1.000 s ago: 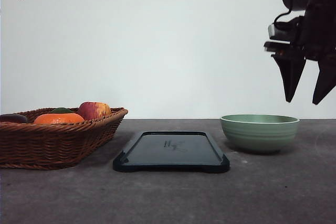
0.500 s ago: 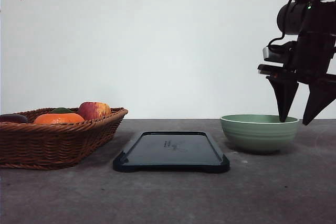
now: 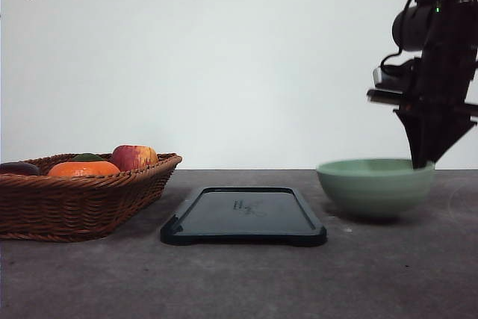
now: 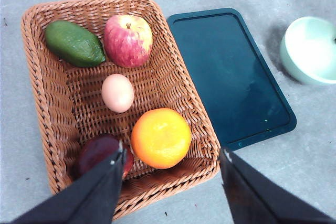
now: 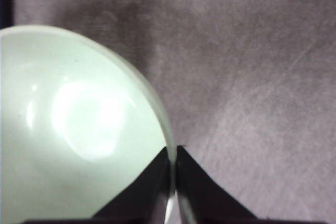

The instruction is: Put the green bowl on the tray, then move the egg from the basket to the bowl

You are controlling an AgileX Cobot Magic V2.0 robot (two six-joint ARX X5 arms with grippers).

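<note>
Sage-green bowl [image 3: 375,187] pinched at its right rim by the right gripper [image 3: 424,160].
The right fingers are pressed on the rim, one inside, one outside; the bowl sits right of the dark tray [image 3: 243,217], apart from it. The egg [image 4: 117,92] lies in the wicker basket [image 4: 51,129] at left, where the left gripper [image 4: 173,157] hangs above with fingers spread.

Front view: the green bowl [image 3: 375,187] appears motion-blurred, its ridges indistinct; the basket [image 3: 82,196] is cut off by the left picture edge. Right wrist view: the bowl's rim passes between the closed right gripper [image 5: 172,157], whose contact point is blurred.
</note>
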